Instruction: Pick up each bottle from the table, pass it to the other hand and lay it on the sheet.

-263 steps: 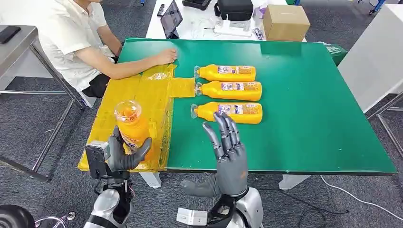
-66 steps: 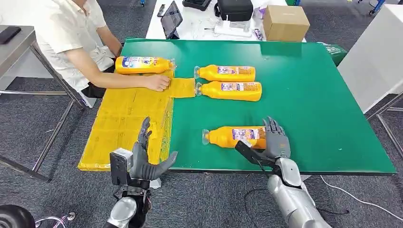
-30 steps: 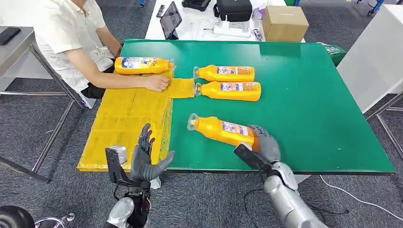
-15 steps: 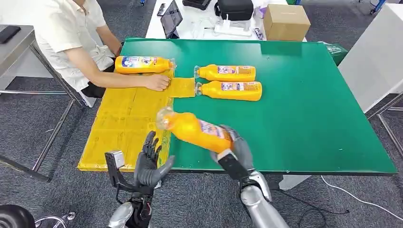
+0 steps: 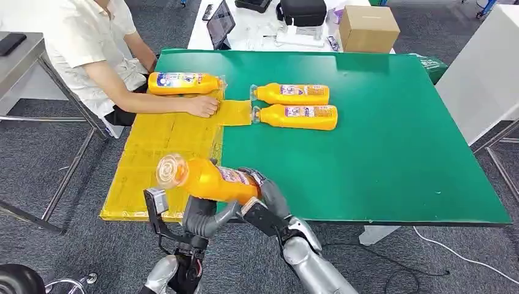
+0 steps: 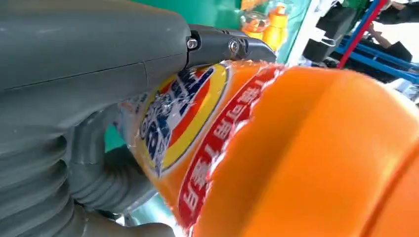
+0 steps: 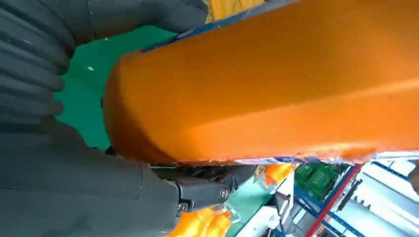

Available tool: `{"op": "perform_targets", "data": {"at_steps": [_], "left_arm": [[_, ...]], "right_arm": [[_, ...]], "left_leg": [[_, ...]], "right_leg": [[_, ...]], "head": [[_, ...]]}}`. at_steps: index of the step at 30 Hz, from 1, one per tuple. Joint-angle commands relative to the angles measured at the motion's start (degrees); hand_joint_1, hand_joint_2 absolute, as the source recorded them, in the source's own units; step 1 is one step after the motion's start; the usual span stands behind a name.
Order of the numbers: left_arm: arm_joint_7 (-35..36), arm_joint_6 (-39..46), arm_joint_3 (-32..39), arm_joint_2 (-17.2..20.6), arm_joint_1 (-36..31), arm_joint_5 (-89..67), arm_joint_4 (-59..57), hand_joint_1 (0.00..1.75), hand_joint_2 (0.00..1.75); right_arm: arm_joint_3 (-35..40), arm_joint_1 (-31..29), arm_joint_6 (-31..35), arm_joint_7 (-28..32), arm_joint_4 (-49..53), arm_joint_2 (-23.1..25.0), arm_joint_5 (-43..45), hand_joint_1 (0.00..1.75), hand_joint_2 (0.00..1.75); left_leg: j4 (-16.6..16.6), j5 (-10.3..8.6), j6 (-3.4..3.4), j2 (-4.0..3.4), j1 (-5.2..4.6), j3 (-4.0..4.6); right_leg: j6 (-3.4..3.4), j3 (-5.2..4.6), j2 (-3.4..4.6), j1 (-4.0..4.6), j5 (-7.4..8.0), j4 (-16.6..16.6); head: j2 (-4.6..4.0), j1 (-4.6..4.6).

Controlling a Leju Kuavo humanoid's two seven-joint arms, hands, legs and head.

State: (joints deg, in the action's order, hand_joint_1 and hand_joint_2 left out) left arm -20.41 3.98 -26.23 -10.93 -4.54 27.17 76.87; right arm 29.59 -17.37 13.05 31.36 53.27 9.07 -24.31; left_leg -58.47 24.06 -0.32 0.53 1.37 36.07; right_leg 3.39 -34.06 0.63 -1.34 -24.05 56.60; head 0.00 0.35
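Head view: green table (image 5: 392,153), grey carpet (image 5: 55,165).

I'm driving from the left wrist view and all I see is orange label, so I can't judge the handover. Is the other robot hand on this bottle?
Observer: Yes. The right robot hand grips the held bottle at its base end.
Operator: Where is it over the table?
Observer: Above the near edge, where the yellow sheet meets the green table. The left robot hand is beneath it.
Operator: How many are left to move?
Observer: Two on the green: the far bottle and the nearer bottle. The sheet bottle lies at the sheet's far end.
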Motion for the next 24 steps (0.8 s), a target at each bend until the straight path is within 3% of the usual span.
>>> {"op": "perform_targets", "data": {"at_steps": [1,4,5,14,20,21,22,23,24], "left_arm": [[0.64,-2.96,-1.37,0.95,-2.90,2.38,-1.67,0.00,1.75],[-0.40,-3.22,-0.24,0.41,-4.10,3.31,-2.94,0.10,1.75],[-1.18,-2.78,0.21,0.10,-4.53,3.11,-3.28,1.75,1.75],[-3.01,-3.04,1.09,-0.76,-6.23,3.36,-3.45,1.75,1.75],[-3.19,-1.01,0.04,-0.42,-6.28,0.86,-3.31,1.75,1.75],[-3.16,-1.02,0.07,-0.44,-6.24,0.77,-3.30,1.75,1.75],[-3.16,-1.04,0.13,-0.48,-6.24,0.77,-3.24,1.75,1.75],[-3.16,-1.04,0.13,-0.48,-6.24,0.77,-3.24,1.75,1.75],[-2.91,-1.21,0.17,-0.30,-6.25,0.66,-3.10,1.75,1.75]], "right_arm": [[5.15,-3.75,-1.49,-0.11,-6.13,0.29,0.47,1.75,1.75],[6.82,-3.62,-1.81,0.87,-5.82,0.39,-0.09,1.75,1.75],[7.48,-3.57,-1.93,0.98,-5.55,0.44,-0.22,1.75,1.75],[11.29,-3.21,-4.05,2.33,-3.25,-0.04,-0.11,1.75,1.75],[11.72,-3.53,4.52,-0.98,-3.03,0.06,-4.93,1.75,1.75],[11.98,-3.69,4.98,-1.42,-3.11,0.01,-5.38,1.41,1.75],[12.14,-3.84,5.60,-1.70,-3.25,-0.04,-6.01,0.61,1.75],[12.14,-3.84,5.60,-1.70,-3.25,-0.04,-6.01,0.21,1.75],[11.98,-3.82,9.25,-3.02,-3.73,0.14,-8.02,0.00,1.75]], "left_leg": [[0.05,0.08,0.11,-0.07,0.01,-0.28],[0.05,0.07,0.10,-0.05,0.01,-0.26],[0.03,0.03,0.07,-0.04,0.00,-0.13],[0.02,0.08,0.12,-0.01,0.02,-0.25],[0.01,0.01,0.05,0.03,0.00,-0.06],[0.01,0.06,0.08,0.01,0.02,-0.17],[0.00,0.03,0.07,0.00,0.01,-0.10],[0.01,0.06,0.09,-0.01,0.01,-0.18],[0.00,0.03,0.07,0.02,0.01,-0.12]], "right_leg": [[-0.21,0.28,-0.05,0.07,-0.07,-0.06],[-0.17,0.27,-0.06,0.06,-0.06,-0.07],[-0.12,0.13,-0.04,0.04,-0.02,-0.03],[-0.20,0.27,-0.11,0.08,-0.08,-0.05],[-0.09,0.05,-0.10,0.03,-0.03,-0.02],[-0.15,0.16,-0.12,0.06,-0.07,-0.03],[-0.12,0.09,-0.09,0.05,-0.04,-0.02],[-0.16,0.17,-0.10,0.05,-0.07,-0.02],[-0.13,0.11,-0.11,0.05,-0.05,-0.02]], "head": [[0.00,0.02],[0.00,0.02],[0.00,0.02],[0.00,0.00],[0.00,0.00],[0.00,0.02],[0.00,0.00],[0.00,0.00],[0.00,0.02]]}}
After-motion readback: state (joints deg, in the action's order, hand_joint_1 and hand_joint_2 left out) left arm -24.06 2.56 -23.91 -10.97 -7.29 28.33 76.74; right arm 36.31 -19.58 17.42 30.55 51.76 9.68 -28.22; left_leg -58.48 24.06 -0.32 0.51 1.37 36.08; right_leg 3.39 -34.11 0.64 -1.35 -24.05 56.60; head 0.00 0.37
